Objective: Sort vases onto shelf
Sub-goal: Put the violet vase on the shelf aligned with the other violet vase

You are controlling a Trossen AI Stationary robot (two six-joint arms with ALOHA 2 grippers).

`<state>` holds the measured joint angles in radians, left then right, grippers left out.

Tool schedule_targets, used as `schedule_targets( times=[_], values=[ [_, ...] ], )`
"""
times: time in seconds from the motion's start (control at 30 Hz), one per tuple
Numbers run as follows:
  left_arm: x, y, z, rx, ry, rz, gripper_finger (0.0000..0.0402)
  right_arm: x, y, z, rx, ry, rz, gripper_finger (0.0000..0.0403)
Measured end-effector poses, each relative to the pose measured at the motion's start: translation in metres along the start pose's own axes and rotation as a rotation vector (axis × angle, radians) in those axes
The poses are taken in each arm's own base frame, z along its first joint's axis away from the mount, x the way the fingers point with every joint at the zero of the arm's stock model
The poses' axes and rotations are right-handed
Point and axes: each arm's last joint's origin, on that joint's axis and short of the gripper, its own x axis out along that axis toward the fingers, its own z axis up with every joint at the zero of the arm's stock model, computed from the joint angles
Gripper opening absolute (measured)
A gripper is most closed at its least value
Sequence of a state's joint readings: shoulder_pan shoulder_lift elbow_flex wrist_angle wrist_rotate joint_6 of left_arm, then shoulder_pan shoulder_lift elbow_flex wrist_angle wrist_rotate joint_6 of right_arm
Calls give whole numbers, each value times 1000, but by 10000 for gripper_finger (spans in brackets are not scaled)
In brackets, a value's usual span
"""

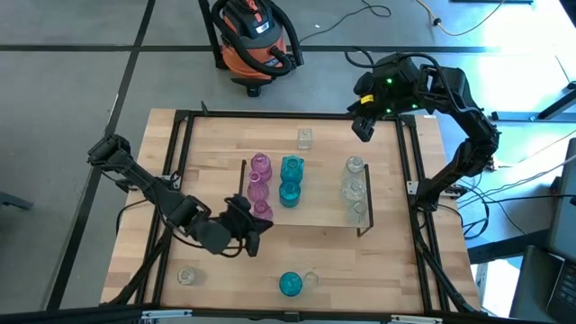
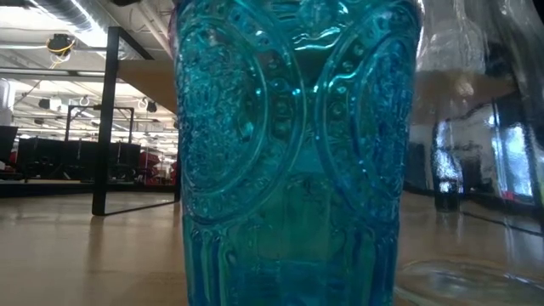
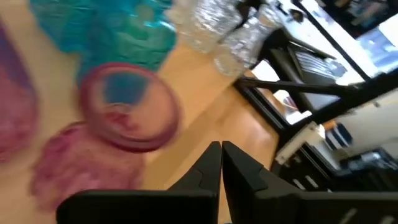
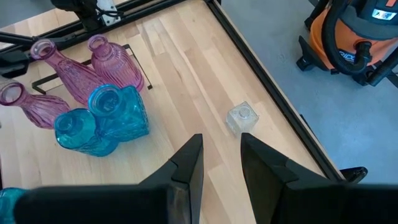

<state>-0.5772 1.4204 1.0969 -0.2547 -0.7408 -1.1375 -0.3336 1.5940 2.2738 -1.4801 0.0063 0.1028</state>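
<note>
The shelf (image 1: 319,202) is a low light-wood platform at mid-table. On it stand three pink vases (image 1: 259,187) at its left end, two teal vases (image 1: 291,180) beside them and three clear vases (image 1: 355,189) at its right end. A small clear vase (image 1: 305,139) stands on the table beyond the shelf's far edge. My left gripper (image 1: 256,227) is shut at the shelf's near left corner, next to the nearest pink vase (image 3: 127,106), with its fingertips over bare wood. My right gripper (image 4: 221,155) is open above the far right of the table, the small clear vase (image 4: 241,118) ahead of it.
Near the table's near edge stand a teal vase (image 1: 290,284) with a clear vase (image 1: 311,279) beside it, and another clear one (image 1: 186,276) to the left. The teal vase (image 2: 289,153) fills the low view. A black frame (image 1: 409,162) rims the tabletop. An orange vacuum (image 1: 255,36) sits on the floor beyond.
</note>
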Motion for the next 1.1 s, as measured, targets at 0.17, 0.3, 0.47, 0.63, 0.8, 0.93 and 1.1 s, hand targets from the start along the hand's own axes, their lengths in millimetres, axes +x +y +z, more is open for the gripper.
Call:
schedule_targets(
  times=[0.17, 0.3, 0.47, 0.63, 0.8, 0.93, 1.1],
  values=[
    [0, 7, -2, -40, -4, 62, 3, 0, 0, -1, 0, 13, -1, 95],
    [0, 7, -2, -34, -14, 66, 2, 0, 0, -1, 0, 13, -1, 95],
    [0, 9, -2, -17, -24, 92, 1, 0, 0, -1, -2, 13, -2, 95],
    [0, 11, -2, -7, -43, 110, 1, 0, 0, -1, -2, 14, -1, 95],
    [0, 11, -2, -1, -40, 116, 1, 0, 0, -1, -2, 14, -2, 95],
    [-1, 11, -3, -19, -37, 113, 0, 0, 0, -1, -3, 14, -2, 95],
    [-9, 8, -3, -26, -34, 85, 0, 0, 0, -1, -3, 14, -2, 95]
  ],
)
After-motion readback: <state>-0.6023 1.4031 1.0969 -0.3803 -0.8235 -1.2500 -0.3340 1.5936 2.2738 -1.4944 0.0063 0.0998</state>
